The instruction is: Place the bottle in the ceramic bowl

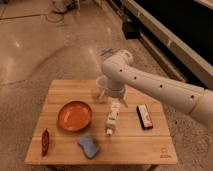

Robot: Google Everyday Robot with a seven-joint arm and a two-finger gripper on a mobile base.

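The small white bottle (112,119) lies on its side on the wooden table (65,90), right of the orange ceramic bowl (75,116), cap end toward the front. My gripper (112,98) hangs from the white arm well above the bottle's far end, its fingers (102,95) open. The bowl is empty and sits left of centre.
A blue sponge (89,146) lies in front of the bowl. A black-and-white bar with red marks (144,117) lies right of the bottle. A small reddish object (45,142) sits near the front left edge. A dark counter (170,30) runs along the far right.
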